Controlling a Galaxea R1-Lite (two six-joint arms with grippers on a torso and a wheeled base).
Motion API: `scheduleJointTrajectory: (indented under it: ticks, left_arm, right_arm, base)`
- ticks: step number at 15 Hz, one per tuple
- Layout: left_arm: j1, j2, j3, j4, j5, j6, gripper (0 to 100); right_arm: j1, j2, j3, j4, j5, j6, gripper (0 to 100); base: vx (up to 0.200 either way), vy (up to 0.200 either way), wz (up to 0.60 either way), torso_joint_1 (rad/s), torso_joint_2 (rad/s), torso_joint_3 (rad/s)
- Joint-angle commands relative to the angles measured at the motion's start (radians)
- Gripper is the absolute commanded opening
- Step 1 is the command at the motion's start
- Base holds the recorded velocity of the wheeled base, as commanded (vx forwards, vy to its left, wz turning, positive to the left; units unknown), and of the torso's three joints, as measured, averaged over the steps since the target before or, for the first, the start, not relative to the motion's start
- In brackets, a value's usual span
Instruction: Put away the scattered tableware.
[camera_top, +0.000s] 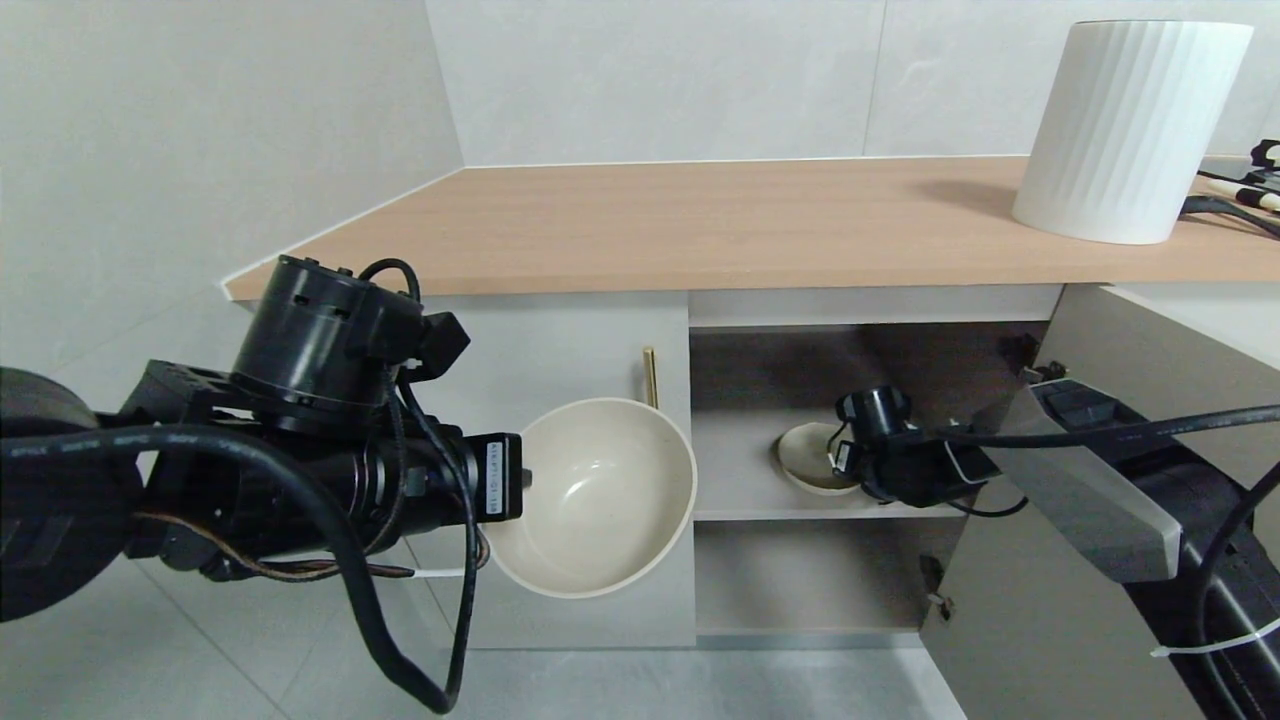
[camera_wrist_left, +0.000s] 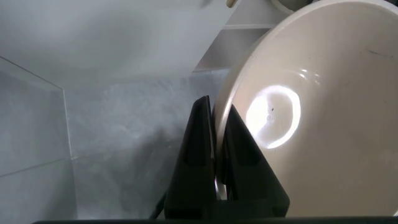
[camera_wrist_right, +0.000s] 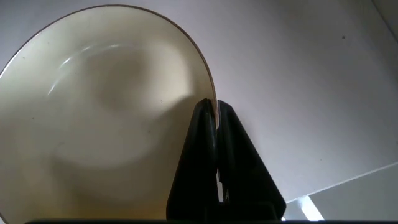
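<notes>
glossy cream bowl (camera_top: 600, 500), rim pinched in left gripper (camera_wrist_left: 216, 107); second bowl (camera_wrist_right: 106, 93), same cream, rim-pinched in right gripper (camera_wrist_right: 214, 107)

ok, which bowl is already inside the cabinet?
The shelf bowl, in the right gripper; the left gripper holds the other bowl outside, before the closed door.

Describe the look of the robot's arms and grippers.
Left arm: black, cylindrical joint housings, thick looping black cables, a white label at the wrist. Right arm: grey angular shell, black wrist, black cable. Left gripper and right gripper: black, tapering.
</notes>
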Motion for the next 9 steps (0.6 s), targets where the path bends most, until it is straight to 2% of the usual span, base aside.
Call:
scheduleJointTrajectory:
  ticks: [1, 2, 3, 9]
  left_arm:
    - [0.000, 0.002, 0.000, 0.000, 0.000, -0.001, 0]
    - [0.000, 0.002, 0.000, 0.000, 0.000, -0.001, 0]
    - [0.000, 0.001, 0.000, 0.000, 0.000, -0.001, 0]
    - [0.000, -0.004, 0.000, 0.000, 0.000, -0.001, 0]
  right_arm:
    - [0.001, -0.002, -0.004, -0.001, 0.001, 0.000, 0]
    - [0.001, 0.000, -0.007, 0.000, 0.001, 0.000, 0]
    - [0.001, -0.002, -0.007, 0.000, 0.001, 0.002, 100]
    - [0.009, -0.079, 0.036, 0.000, 0.001, 0.035, 100]
  base:
    - [0.000, 0.000, 0.00, 0.000, 0.00, 0.000]
    - [0.000, 0.000, 0.00, 0.000, 0.00, 0.000]
    - [0.000, 0.000, 0.00, 0.000, 0.00, 0.000]
    - [0.000, 0.000, 0.00, 0.000, 0.00, 0.000]
